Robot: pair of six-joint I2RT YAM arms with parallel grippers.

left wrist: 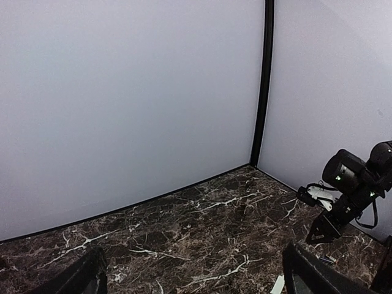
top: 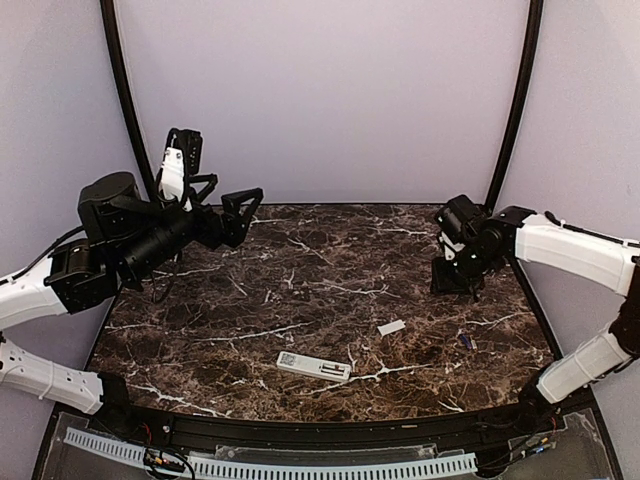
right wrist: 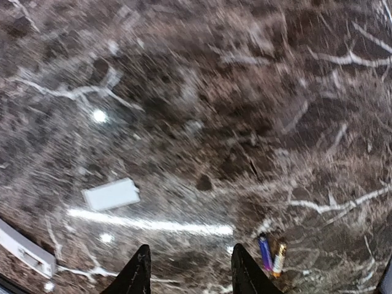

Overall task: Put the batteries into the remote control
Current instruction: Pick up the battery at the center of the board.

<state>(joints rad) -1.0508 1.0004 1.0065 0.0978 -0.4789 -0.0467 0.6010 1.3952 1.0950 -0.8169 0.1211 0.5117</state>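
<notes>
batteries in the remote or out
Out. Two batteries lie side by side on the table, well apart from the remote control.

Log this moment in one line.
left pincer: open, raised | right pincer: open, empty, hovering | slim dark cylindrical batteries: side by side on brown marble table | slim white rectangular plastic remote: lying apart

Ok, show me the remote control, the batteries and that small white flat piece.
remote control [top: 313, 366], top external view, middle of its white body.
batteries [right wrist: 264, 252], right wrist view, on the bluish one of the pair.
small white flat piece [right wrist: 111, 195], right wrist view, centre of its top face.
</notes>
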